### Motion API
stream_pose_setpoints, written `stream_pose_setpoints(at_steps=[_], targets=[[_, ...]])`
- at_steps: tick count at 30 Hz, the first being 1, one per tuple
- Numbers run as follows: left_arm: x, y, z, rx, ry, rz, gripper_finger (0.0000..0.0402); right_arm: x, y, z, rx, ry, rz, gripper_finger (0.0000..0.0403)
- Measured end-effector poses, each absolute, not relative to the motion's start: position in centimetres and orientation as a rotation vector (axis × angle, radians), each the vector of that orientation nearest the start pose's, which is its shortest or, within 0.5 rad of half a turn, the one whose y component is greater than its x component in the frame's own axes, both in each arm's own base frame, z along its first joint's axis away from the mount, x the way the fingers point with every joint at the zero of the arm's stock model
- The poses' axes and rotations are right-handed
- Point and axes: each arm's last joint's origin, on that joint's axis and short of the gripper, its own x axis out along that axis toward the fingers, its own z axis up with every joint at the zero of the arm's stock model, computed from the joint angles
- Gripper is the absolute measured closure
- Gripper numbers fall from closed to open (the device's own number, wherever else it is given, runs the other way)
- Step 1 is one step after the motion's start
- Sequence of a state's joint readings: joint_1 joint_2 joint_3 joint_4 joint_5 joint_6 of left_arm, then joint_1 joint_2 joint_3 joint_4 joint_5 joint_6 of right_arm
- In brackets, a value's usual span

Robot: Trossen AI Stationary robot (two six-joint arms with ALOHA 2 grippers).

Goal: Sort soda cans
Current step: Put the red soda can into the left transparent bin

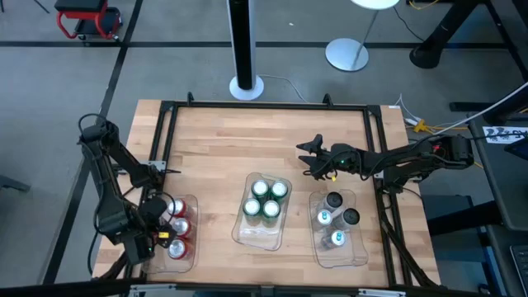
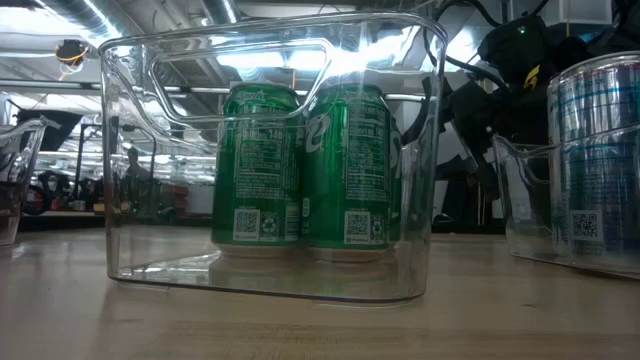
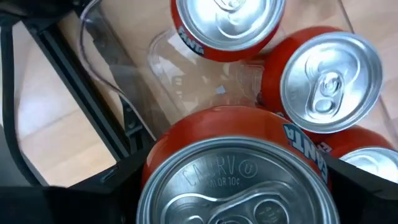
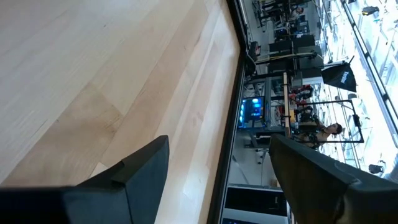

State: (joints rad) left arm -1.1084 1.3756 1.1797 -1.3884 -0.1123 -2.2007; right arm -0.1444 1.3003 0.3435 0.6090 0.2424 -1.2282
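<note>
At the left edge of the counter (image 1: 214, 140), the left end effector (image 1: 162, 237) sits over the left clear tray (image 1: 191, 262), its fingers flanking a red can (image 3: 239, 168) that fills the wrist view; it appears clamped on that can, with other red cans (image 1: 176, 207) standing just beside it in the same tray. To finish this step well, I would lower the can straight down into the free spot, keep it upright so it does not knock its neighbours, and only then let go. The cans are smooth painted metal cylinders with brushed silver tops and pull tabs, likely slippery, and the trays are thin, glossy, rounded-corner plastic. In the middle tray (image 1: 247, 239) four green cans (image 1: 266, 198) stand packed together. Further right, silver-grey cans (image 1: 337, 216) stand in the right tray (image 1: 363, 257). Just beyond it the right end effector (image 1: 314, 157) hovers over bare pale wood, fingers spread and holding nothing.
</note>
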Motion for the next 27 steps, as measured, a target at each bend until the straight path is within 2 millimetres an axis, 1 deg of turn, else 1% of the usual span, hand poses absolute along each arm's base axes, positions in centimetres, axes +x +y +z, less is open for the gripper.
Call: stream_pose_setpoints(at_steps=[10,14,19,21,24,27], targets=[[10.7,-20.7,25.8,-0.728,1.273,0.879,0.01,22.6,-4.0,15.9,-1.216,0.547,-0.114,0.0125],[10.8,-21.1,24.1,-0.683,1.276,0.869,0.01,22.6,-4.0,15.9,-1.216,0.547,-0.113,0.0125],[10.8,-21.2,21.6,-0.692,1.286,0.829,0.01,22.6,-4.0,15.9,-1.216,0.547,-0.114,0.0125],[10.8,-21.1,20.9,-0.701,1.289,0.814,0.01,22.6,-4.0,15.9,-1.216,0.547,-0.114,0.0125],[10.7,-20.9,20.3,-0.692,1.303,0.796,0.01,22.6,-4.0,15.9,-1.216,0.547,-0.113,0.0125],[10.7,-20.9,20.3,-0.685,1.312,0.792,0.0097,22.6,-4.0,15.9,-1.216,0.548,-0.113,0.0125]])
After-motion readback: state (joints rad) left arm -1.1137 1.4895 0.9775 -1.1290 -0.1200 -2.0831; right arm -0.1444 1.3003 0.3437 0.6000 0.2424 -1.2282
